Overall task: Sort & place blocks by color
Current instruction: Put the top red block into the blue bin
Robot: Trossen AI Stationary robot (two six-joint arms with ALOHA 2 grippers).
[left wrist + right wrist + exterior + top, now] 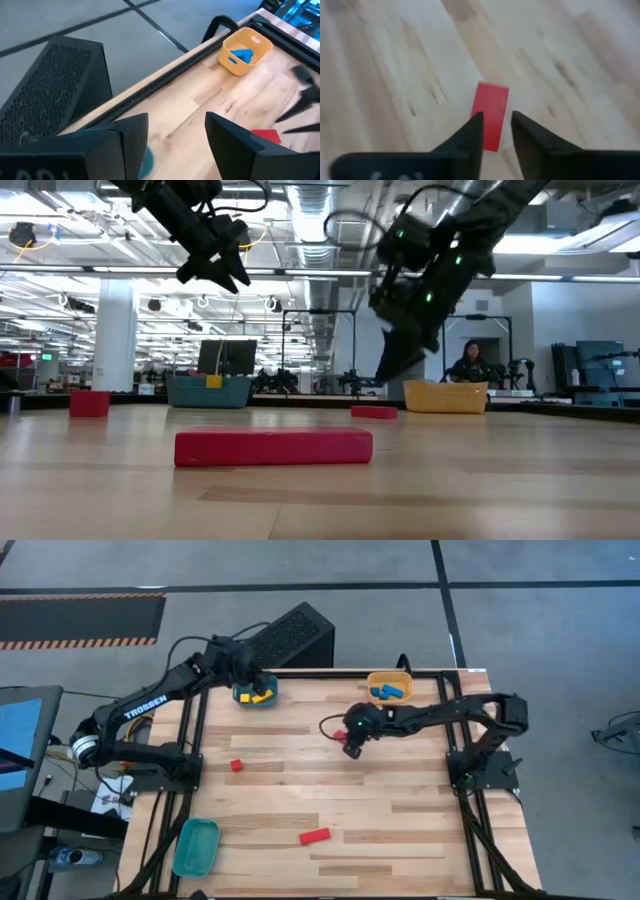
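Right gripper (352, 743) over mid-bench, fingers parted only narrowly, poised just above a red bar block (491, 116); nothing gripped. In the right wrist view, block lying flat on the wooden bench (400, 830), partly behind the finger tips (476, 131).

Left gripper (247, 679) above the teal bin with yellow blocks (257, 696) at the far left corner, fingers (226, 139) partly open, empty.

Orange bin (389, 687) at the far edge, right of centre, with blue blocks (391, 692) inside. Second teal bin (195, 846) at the near left edge; empty.

Small red cube (236, 765) loose on the left half of the bench. Longer red bar (315, 836) near the front, well apart from both grippers. Black perforated box (293, 635) on the floor beyond the far edge. Seated person (470, 362) far behind in the low view.
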